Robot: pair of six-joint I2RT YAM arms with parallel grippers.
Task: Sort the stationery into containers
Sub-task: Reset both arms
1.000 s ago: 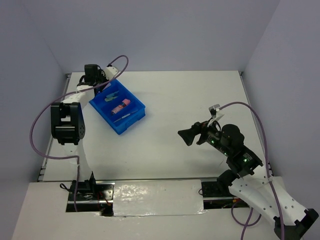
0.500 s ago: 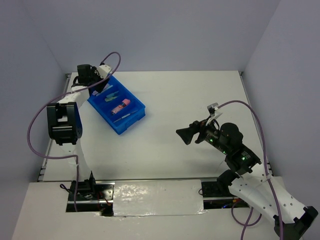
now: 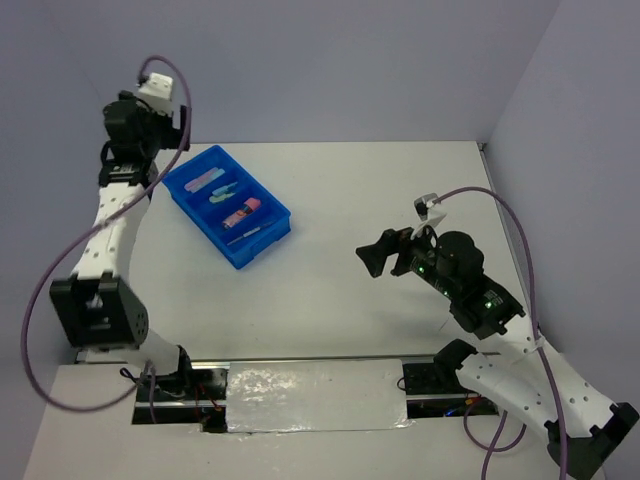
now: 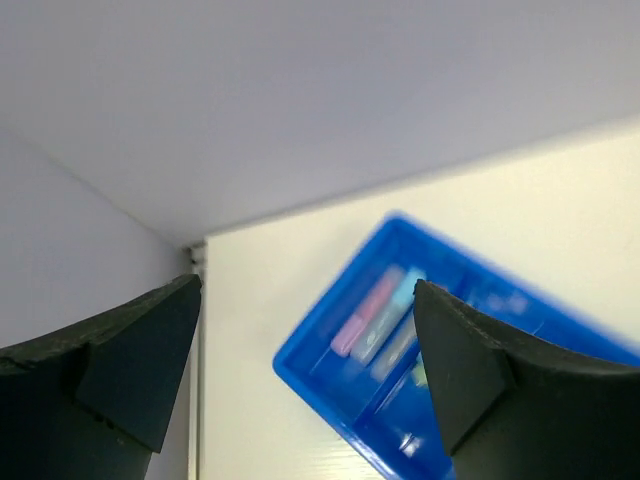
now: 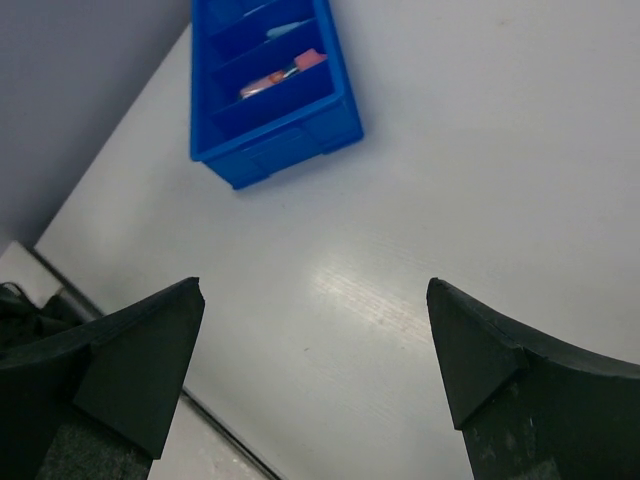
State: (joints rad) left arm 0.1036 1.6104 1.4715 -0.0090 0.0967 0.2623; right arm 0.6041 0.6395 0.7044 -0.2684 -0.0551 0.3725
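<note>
1. Tray [image 3: 262, 246] sits far left on the table [image 3: 350, 190], with the sticks [image 3: 243, 212] and a pen [image 3: 246, 232] lying in its slots. We can't spot anything loose outside it.
2. Above the tray's far-left end the left gripper [image 4: 303, 290] hangs high, fingers spread and empty. The right gripper [image 5: 315, 285] hovers near right, also spread and empty.
3. We reckon sorting's basically done. Next move is just a check for strays, then parking both arms.

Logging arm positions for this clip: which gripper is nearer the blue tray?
Left. The left gripper hovers by the tray's far-left end; the right gripper hangs over the table, well off to the tray's right.
</note>
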